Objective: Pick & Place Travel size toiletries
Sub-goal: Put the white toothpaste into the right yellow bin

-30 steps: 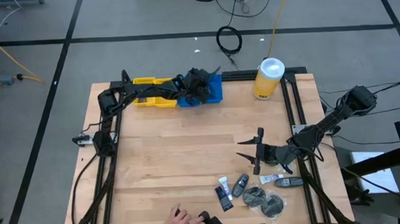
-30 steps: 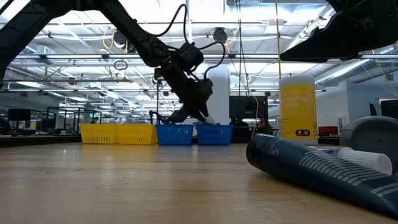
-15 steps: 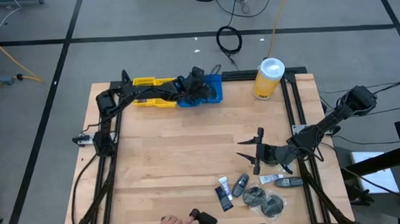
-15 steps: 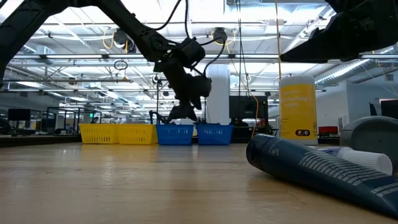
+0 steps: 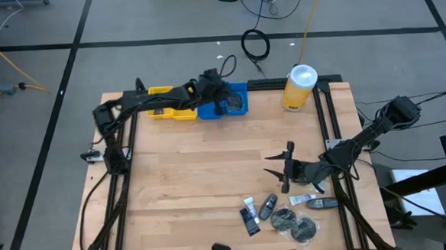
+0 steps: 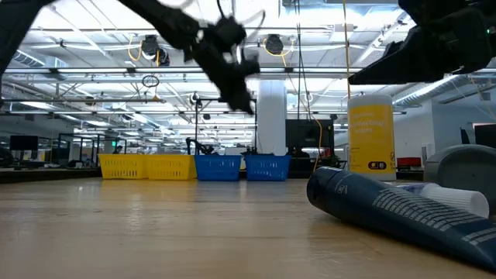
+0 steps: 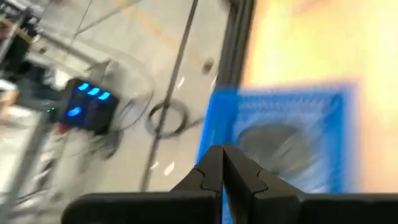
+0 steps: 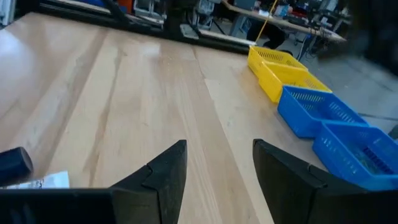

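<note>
The toiletries lie near the table's near right edge: a dark tube (image 5: 250, 217), a small dark bottle (image 5: 267, 207), dark round flat packets (image 5: 295, 224), and a dark stick-like piece with a white tube (image 5: 316, 203). The low view shows a dark tube (image 6: 387, 208) close up. My left gripper (image 5: 220, 94) hangs shut above the blue bin (image 5: 234, 101), which has a dark round item (image 7: 280, 144) inside. My right gripper (image 5: 283, 168) is open above the table, just on the far side of the toiletries, touching nothing. Its wrist view shows a dark bottle (image 8: 12, 163) and a white tube (image 8: 45, 180).
Two yellow bins (image 5: 168, 101) and the blue bins stand in a row along the far edge. A large yellow canister with a white lid (image 5: 300, 87) stands at the far right corner. Black rails (image 5: 326, 119) run along the table's sides. Bare wood (image 5: 194, 165) fills the middle.
My left gripper has risen from down in the blue bin to well above it, drawing slightly toward the table's left. A person's hand at the table's near edge has pulled back out of view. My right arm has kept still.
</note>
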Controlling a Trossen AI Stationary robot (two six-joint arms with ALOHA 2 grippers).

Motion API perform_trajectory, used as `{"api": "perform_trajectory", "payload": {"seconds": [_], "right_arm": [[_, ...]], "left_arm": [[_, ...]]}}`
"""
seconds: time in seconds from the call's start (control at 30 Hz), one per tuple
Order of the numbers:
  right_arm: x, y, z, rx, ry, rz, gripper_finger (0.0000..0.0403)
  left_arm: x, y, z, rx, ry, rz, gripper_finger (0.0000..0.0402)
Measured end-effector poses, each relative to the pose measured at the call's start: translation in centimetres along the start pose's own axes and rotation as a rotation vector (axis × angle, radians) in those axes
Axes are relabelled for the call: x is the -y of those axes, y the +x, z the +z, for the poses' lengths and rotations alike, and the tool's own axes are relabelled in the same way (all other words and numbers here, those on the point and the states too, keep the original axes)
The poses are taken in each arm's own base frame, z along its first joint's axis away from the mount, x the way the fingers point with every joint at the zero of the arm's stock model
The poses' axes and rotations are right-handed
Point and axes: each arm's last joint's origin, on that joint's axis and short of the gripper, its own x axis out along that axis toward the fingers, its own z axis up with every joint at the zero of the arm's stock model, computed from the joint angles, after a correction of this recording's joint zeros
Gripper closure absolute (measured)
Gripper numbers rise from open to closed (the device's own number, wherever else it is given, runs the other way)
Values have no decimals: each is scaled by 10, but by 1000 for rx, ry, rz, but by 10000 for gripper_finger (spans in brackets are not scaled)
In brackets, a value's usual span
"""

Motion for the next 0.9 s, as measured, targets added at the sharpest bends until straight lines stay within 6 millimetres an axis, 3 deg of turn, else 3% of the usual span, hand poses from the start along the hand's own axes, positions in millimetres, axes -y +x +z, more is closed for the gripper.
{"api": "perform_trajectory", "payload": {"seconds": [0.1, 0.2, 0.3, 0.47, 0.57, 0.63, 0.77, 0.9], "right_arm": [[0, 0, -4, -37, 1, -1, 227], [1, 0, -9, -77, 12, -3, 227], [-1, -1, -14, -123, 18, 66, 227], [-9, -3, -16, -177, 59, 346, 227], [-15, -7, -16, -225, 115, 560, 227], [-18, -10, -16, -283, 172, 614, 226], [-22, -17, -16, -517, 204, 586, 213], [-20, -27, -10, -720, 190, 512, 192]], "left_arm": [[8, -29, 14, 86, -87, -128, 399], [30, -57, 23, 221, -144, -225, 399], [70, -78, 19, 325, -148, -322, 400], [143, -109, 1, 477, -198, -465, 397], [182, -124, -13, 498, -221, -578, 397], [203, -133, -20, 510, -202, -631, 397], [226, -150, -26, 521, -149, -703, 396], [234, -160, -23, 560, -145, -701, 396]]}}
